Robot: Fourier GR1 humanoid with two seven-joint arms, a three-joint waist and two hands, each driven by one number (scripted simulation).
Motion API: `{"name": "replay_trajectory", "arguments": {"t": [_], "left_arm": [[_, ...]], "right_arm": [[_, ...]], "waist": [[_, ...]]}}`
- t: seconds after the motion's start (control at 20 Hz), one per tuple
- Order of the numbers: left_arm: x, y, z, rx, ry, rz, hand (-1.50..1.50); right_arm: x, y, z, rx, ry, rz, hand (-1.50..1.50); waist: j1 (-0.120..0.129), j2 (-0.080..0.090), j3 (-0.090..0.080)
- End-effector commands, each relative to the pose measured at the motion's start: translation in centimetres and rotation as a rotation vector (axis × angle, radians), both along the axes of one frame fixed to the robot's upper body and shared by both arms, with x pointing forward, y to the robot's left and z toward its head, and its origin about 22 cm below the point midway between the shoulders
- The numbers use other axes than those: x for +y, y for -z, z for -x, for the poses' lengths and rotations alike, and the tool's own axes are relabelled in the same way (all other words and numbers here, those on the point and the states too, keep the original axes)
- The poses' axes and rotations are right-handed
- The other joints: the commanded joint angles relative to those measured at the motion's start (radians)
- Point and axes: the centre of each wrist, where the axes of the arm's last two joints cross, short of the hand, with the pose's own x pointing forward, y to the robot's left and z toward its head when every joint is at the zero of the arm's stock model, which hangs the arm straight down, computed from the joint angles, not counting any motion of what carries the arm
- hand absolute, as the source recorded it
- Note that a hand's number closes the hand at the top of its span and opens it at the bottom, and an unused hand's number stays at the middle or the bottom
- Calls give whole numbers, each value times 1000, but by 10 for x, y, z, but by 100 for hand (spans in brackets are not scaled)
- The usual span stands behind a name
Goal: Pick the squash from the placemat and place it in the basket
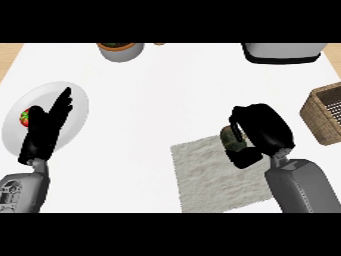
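- On the upper right part of the placemat (217, 175) sits the squash (232, 139), a small greenish-brown thing, mostly hidden by the right hand (260, 131)
- Fingers (237, 125) of that hand curl down over the squash's top and left side, while the thumb (247, 159) hooks in below it, so the squash lies in the gap between them, pinched from both sides
- Whether the squash touches the placemat or hangs just above it cannot be told from this view
- The placemat is a pale, rough-edged cloth lying on the white counter (165, 90), tilted a little, under the right forearm
- The basket (334, 112), brown wicker, stands at the right edge of the view, near the right hand but apart from it
- The left hand (46, 131) shows at the left with fingers straight and pressed together, pointing up over a white plate (77, 107)
- A red and green piece of food (25, 116) lies on that plate, just left of the hand
- A round pot (120, 50) and a grey appliance (284, 52) stand along the far edge of the counter
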Motion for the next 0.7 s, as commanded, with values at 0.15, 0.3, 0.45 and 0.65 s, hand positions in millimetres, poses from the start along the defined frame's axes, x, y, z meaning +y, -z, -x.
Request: {"name": "replay_trajectory", "arguments": {"t": [0.15, 0.3, 0.45, 0.65], "left_arm": [[14, 3, 2, 7, -4, 5, 0], [3, 1, 2, -10, -4, -5, 0], [9, 7, 0, 8, -5, -4, 0], [-15, 7, 0, 10, 26, 22, 0]], "right_arm": [[3, -79, 41, -73, 39, -334, 150], [-12, -109, 50, -150, 60, -525, 150], [-15, -143, 64, -213, 104, -623, 150], [-17, -194, 81, -286, 156, -654, 150]], "waist": [[-11, -3, 1], [-7, -5, 2], [-1, -1, 1], [9, 0, 0]]}}
